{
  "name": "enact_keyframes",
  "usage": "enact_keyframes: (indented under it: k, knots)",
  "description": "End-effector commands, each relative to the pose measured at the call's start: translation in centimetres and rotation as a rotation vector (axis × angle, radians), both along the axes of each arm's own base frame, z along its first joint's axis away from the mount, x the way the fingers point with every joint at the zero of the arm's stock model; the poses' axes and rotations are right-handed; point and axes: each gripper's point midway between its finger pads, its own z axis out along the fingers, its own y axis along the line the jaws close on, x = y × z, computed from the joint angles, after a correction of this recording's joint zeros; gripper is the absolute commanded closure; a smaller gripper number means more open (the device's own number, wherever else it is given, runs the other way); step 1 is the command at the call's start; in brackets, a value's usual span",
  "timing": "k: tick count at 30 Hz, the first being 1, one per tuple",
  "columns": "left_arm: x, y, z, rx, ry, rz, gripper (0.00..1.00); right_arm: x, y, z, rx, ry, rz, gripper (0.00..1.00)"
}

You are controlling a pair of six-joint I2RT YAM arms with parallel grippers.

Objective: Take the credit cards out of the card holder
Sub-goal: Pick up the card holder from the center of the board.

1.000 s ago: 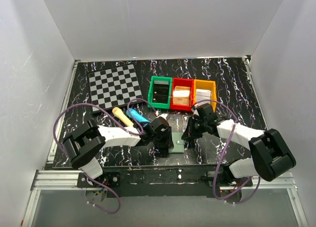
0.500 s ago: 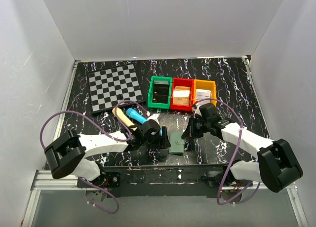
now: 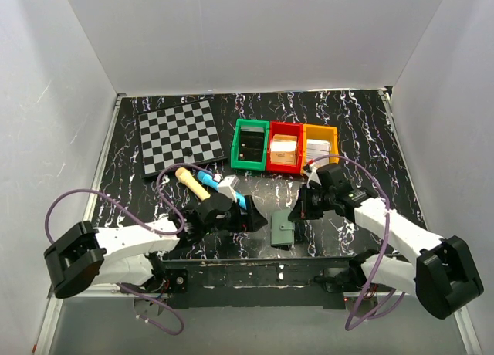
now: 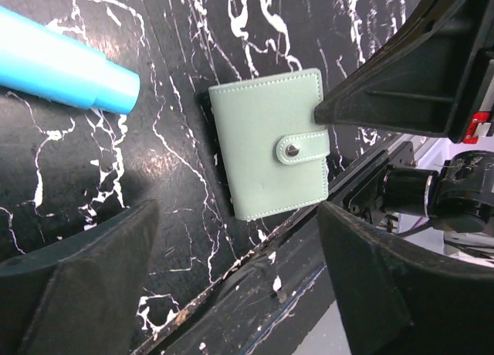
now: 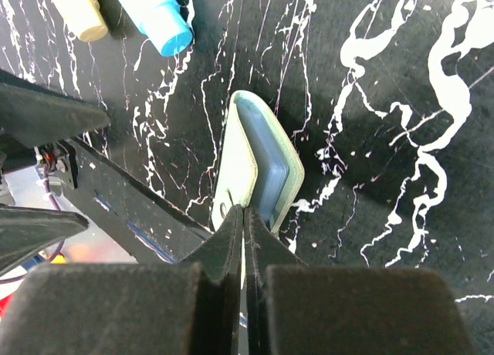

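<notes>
The card holder is held up off the counter by my right hand, grey-green cover up, with its tab snapped across the edge. It sits between my two hands.

My left hand is spread wide and holds nothing. Its two fingers stand either side of the gap. The holder lies just ahead of that gap and a little toward the right finger, clear of both. In the overhead view this hand is just left of the holder.

My right hand is fully closed, fingers pressed together. Their tips grip the holder's tab edge, just beside the snap. From this wrist the blue-grey inside shows along the holder's side.

A blue tube lies on the counter to the left of the holder, apart from it, with a cream one beyond it.
</notes>
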Motion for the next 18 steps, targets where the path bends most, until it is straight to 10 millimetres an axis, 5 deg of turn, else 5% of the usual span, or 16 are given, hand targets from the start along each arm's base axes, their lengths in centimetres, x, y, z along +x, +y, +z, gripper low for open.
enact_keyframes:
  k: [1,8,18]
  knots:
    - [1.1,0.4,2.3,-0.109,-0.100,0.059,0.02,0.0,0.0,2.5,0.008,-0.045,0.019,0.99]
    - [1.4,1.8,5.0,-0.247,-0.187,0.121,0.02,-0.1,0.6,6.0,0.074,-0.088,0.039,0.99]
    - [-0.3,1.3,10.9,-0.433,-0.382,-0.020,0.02,-2.2,3.6,14.4,0.322,-0.132,0.201,0.99]
